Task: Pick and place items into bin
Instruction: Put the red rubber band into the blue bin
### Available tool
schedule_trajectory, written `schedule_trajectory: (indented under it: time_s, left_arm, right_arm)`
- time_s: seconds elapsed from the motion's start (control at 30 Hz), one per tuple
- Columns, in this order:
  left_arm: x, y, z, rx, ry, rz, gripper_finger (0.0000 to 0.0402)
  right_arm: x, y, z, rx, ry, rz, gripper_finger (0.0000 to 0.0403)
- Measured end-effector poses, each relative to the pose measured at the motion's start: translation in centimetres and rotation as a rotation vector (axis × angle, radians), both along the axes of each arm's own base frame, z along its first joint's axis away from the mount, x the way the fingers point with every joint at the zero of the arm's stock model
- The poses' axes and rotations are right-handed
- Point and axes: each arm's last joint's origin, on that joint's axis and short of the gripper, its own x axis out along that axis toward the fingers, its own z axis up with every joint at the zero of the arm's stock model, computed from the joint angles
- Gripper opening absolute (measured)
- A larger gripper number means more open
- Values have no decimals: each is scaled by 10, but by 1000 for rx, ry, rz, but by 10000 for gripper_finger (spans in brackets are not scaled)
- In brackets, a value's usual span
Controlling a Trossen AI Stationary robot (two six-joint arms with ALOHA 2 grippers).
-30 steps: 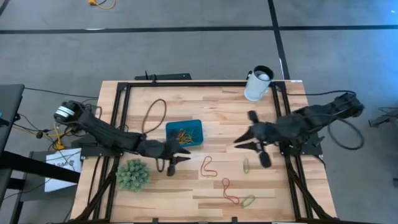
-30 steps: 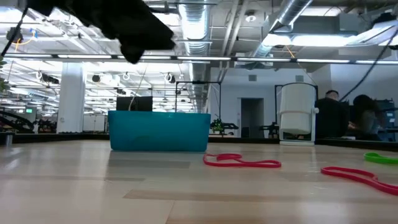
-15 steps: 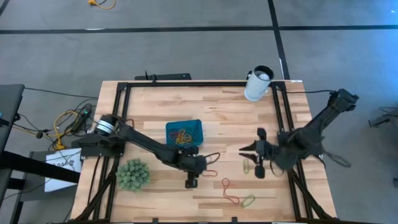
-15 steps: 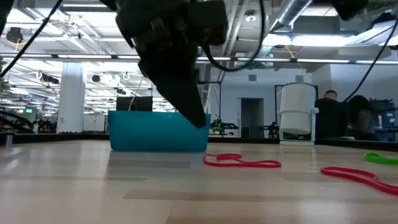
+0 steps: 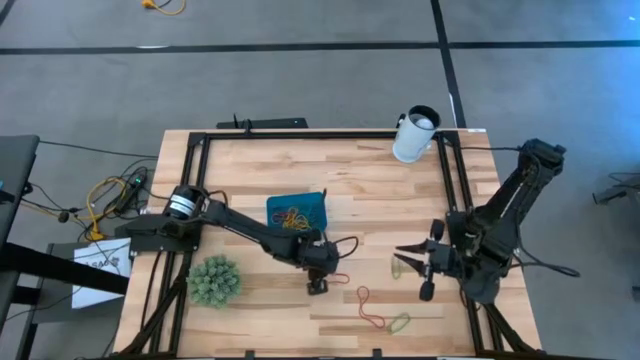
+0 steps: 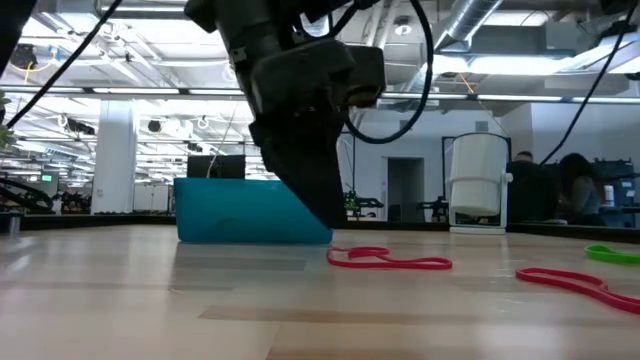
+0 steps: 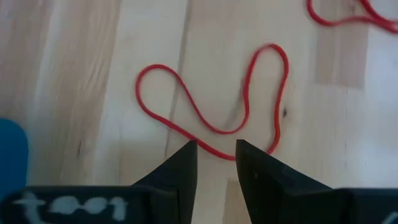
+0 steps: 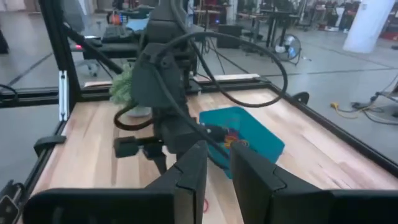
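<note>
My left gripper (image 5: 320,276) points down over a red loop (image 5: 336,265) lying flat on the table just right of the teal bin (image 5: 297,212). In the left wrist view it is open (image 7: 216,154), with its fingertips on either side of the near strand of the red loop (image 7: 214,127). The bin holds several coloured loops. My right gripper (image 5: 403,260), fingers slightly apart (image 8: 217,167), hovers by a yellow-green loop (image 5: 397,266). Another red loop (image 5: 369,308) and a green loop (image 5: 399,322) lie nearer the table's near edge.
A white cup (image 5: 415,133) stands at the far right corner. A green spiky ball (image 5: 213,280) sits near the left edge. A black frame rail (image 5: 455,200) runs around the table. Bare wood lies between the bin and the cup.
My left gripper has swung from beside the bin toward the table's right and come down over the red loop. My right gripper has drawn back toward the table's near and right edges, ending by the yellow-green loop. The loops have stayed put.
</note>
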Motion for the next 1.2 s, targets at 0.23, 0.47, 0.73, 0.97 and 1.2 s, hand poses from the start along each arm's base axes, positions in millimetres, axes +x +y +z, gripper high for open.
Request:
schedule_trajectory:
  time_s: [0.23,0.47,0.73,0.97,1.2]
  left_arm:
    - [3,5,-11,-61,35,122,98]
    - [7,3,-22,-110,44,156,98]
    - [6,4,-23,-93,52,174,98]
    - [0,7,-12,-69,54,198,98]
    - [1,8,-6,146,17,-139,98]
  right_arm:
    - [-2,1,0,-36,11,20,67]
    - [-2,1,0,-82,23,29,67]
    - [-2,1,0,-120,32,37,67]
    - [-2,1,0,-127,34,38,67]
    - [-2,1,0,-130,36,39,67]
